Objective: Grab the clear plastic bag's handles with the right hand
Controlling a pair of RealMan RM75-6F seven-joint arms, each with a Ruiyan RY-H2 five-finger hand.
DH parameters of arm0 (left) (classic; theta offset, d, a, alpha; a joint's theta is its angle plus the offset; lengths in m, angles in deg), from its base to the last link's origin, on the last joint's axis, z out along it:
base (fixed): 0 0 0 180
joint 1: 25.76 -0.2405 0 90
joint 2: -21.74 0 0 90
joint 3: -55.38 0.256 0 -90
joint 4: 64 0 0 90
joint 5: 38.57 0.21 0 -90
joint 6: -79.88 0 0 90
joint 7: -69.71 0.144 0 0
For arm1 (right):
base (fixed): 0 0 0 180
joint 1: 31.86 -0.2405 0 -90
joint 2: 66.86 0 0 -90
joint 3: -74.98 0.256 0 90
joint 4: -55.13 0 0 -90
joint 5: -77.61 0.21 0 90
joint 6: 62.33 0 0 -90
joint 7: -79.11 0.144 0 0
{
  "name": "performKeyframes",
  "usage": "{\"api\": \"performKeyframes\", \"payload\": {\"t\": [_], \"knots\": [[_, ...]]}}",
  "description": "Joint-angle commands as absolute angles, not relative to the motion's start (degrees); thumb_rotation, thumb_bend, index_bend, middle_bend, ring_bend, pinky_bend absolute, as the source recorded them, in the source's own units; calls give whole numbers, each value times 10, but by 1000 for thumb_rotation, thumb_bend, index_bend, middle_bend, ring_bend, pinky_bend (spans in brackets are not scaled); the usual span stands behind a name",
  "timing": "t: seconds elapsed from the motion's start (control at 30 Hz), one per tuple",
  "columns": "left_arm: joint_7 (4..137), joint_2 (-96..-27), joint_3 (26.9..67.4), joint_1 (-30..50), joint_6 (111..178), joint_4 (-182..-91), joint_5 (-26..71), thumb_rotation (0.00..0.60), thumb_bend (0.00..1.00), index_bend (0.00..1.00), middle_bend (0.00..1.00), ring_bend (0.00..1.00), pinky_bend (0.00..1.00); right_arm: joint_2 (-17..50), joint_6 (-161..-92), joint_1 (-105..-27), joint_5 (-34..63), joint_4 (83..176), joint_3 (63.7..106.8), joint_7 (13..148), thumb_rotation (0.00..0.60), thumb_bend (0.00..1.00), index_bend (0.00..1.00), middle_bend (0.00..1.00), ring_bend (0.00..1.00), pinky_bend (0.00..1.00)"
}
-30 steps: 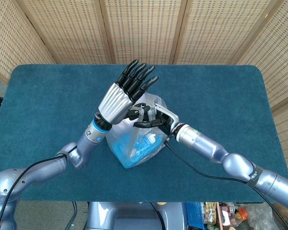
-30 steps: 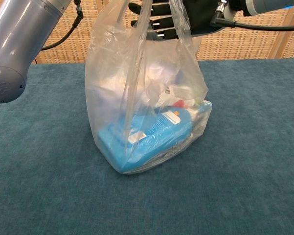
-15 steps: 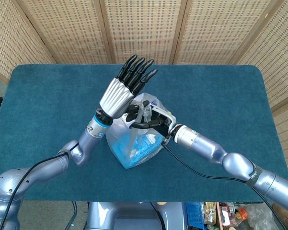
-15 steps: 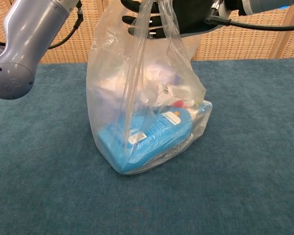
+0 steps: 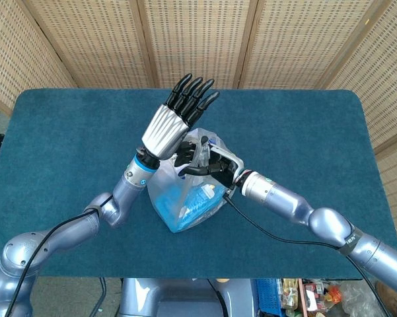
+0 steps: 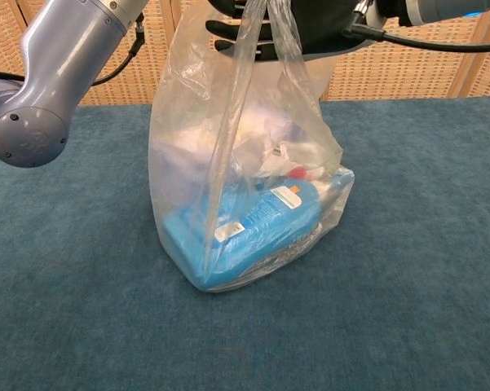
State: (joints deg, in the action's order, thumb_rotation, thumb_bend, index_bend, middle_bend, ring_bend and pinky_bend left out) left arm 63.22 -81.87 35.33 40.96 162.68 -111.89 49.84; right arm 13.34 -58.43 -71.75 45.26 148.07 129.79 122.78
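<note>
Left hand (image 5: pixel 174 123) lifted away, right hand (image 5: pixel 199 162) gripping handles (image 6: pixel 265 32)

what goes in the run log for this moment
right hand: holds bag handles | left hand: open, raised | bag: on table

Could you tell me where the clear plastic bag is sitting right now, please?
The clear plastic bag stands near the middle of the blue table in the head view, its handles gathered in the right hand, with the left hand raised beside it.
</note>
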Motion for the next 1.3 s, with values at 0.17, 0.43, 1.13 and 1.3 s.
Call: {"api": "performKeyframes", "payload": {"t": [0.17, 0.43, 1.13, 1.3], "knots": [[632, -823, 355, 408, 1622, -1110, 492, 600, 101, 0, 0, 0, 0, 139, -556, -707, 462, 1468, 1312, 1228, 600, 0, 413, 496, 390, 422], [632, -829, 356, 411, 1620, -1102, 487, 600, 100, 0, 0, 0, 0, 134, -529, -701, 466, 1466, 1317, 1216, 600, 0, 465, 567, 451, 448], [595, -766, 395, 381, 1595, -1119, 499, 600, 0, 0, 0, 0, 0, 119, -536, -701, 479, 1458, 1310, 1203, 600, 503, 661, 712, 664, 752], [582, -726, 418, 365, 1588, -1144, 513, 600, 0, 0, 0, 0, 0, 108, -549, -709, 480, 1465, 1300, 1209, 600, 592, 668, 715, 673, 783]]}}
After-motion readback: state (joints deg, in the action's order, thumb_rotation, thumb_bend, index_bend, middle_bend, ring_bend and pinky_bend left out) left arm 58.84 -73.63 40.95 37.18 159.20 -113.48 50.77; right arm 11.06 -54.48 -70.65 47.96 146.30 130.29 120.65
